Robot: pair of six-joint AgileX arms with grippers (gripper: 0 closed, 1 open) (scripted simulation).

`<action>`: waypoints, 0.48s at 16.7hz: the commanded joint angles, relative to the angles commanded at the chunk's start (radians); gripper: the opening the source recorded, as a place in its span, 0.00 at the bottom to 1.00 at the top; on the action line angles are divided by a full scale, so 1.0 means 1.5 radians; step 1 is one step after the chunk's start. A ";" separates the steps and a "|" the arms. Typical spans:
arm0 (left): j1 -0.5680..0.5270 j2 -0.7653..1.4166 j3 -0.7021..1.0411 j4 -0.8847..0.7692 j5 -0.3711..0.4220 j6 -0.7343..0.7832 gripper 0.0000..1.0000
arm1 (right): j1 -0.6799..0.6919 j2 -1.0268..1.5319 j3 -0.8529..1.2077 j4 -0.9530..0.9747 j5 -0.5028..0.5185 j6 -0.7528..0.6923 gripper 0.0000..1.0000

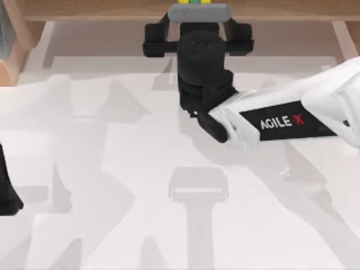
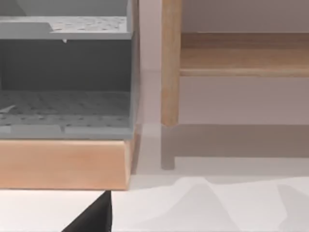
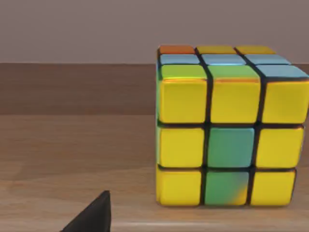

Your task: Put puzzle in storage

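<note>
right gripper [image 1: 197, 28] at 12 o'clock table edge, fingers spread wide, holding nothing; puzzle cube [image 3: 227, 128] resting on wooden shelf [image 3: 72, 145] just ahead. left arm [image 1: 8, 191] parked at 9 o'clock, grip state cannot tell.

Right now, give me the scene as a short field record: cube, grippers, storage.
cube: yellow and green cube, upright on a wooden shelf; in the top view it peeks out at the top edge
right gripper: at the top centre, at the shelf by the cube, fingers spread, holding nothing
left arm: parked at the left edge
storage: grey bin on a wooden base at the table's left, seen from the left wrist
table: white surface
task state: cube rests on the shelf, free of both grippers
</note>
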 joint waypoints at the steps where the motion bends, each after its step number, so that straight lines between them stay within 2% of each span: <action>1: 0.000 0.000 0.000 0.000 0.000 0.000 1.00 | -0.001 0.000 0.001 0.000 -0.001 0.000 1.00; 8: 0.000 0.000 0.000 0.000 0.000 0.000 1.00 | -0.032 0.023 0.056 -0.024 -0.033 -0.002 1.00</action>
